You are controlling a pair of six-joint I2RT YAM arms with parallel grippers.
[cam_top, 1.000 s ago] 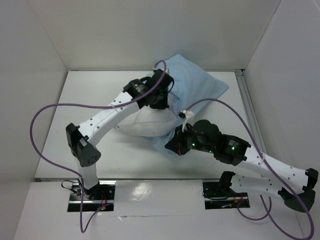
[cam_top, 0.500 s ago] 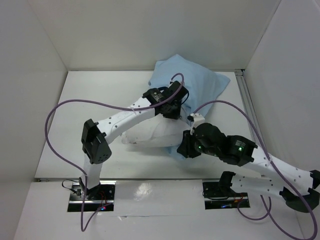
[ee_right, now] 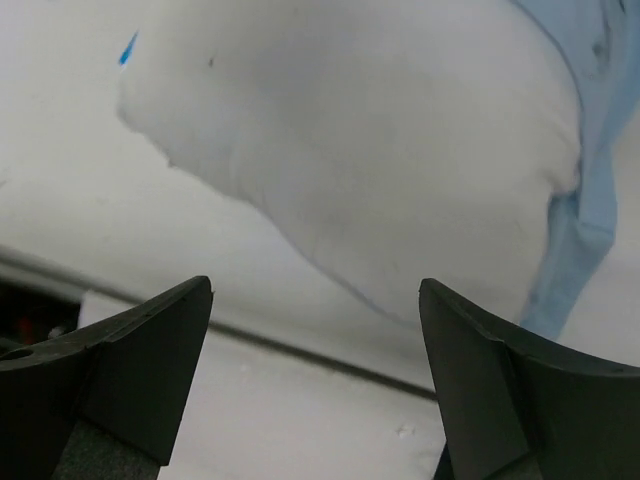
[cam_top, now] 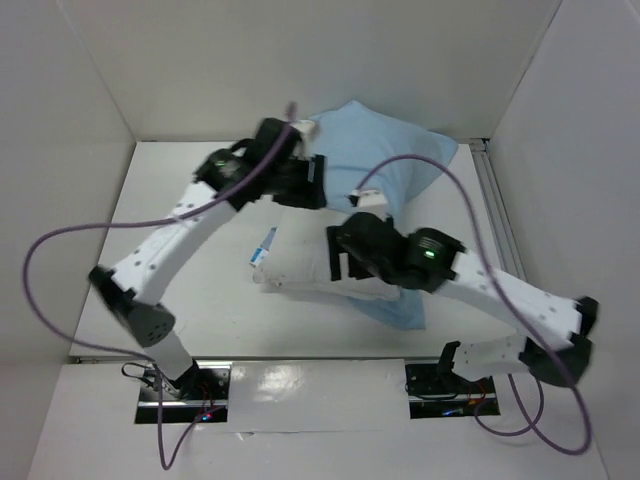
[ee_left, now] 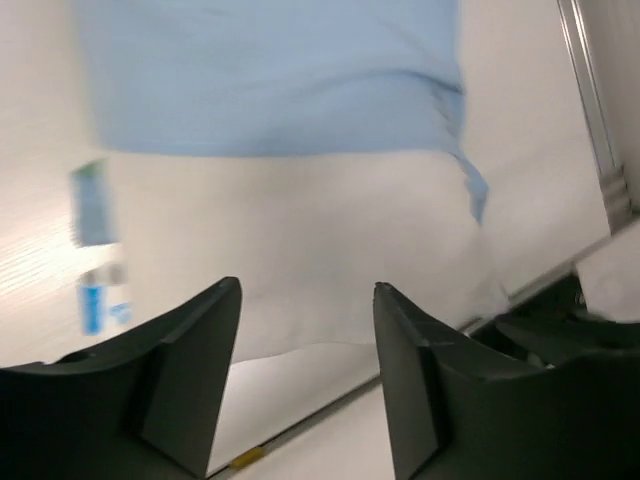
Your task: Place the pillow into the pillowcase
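**A:** Where's the pillow?

**B:** The pillow [cam_top: 300, 268] lies on the white table [cam_top: 180, 215], about mid-width. Its far-right part sits inside the pillowcase [cam_top: 400, 165], and the near-left end sticks out bare and white.

**A:** And how does the pillowcase lie?

**B:** Light blue face up, puffed over the pillow, with its far corner close to the back-right of the table. A flap of it also shows at the near right, under the right arm. In the left wrist view the edge of the pillowcase [ee_left: 270, 85] runs across the pillow [ee_left: 300, 255] — blue beyond, white nearer.

**A:** Any tag?

**B:** A small blue-and-white tag [cam_top: 262, 247] at the left edge of the bare end. It is blurred in the left wrist view.

**A:** The grippers?

**B:** The left gripper [cam_top: 303, 182] hangs over the mouth of the pillowcase and is smeared in the top view. Its wrist camera shows the jaws spread with nothing between them. The right gripper [cam_top: 335, 262] is over the bare end of the pillow, jaws wide apart and empty — through the gap its camera shows white pillow [ee_right: 380, 150], with blue cloth at the right. I cannot tell whether either gripper touches the fabric.
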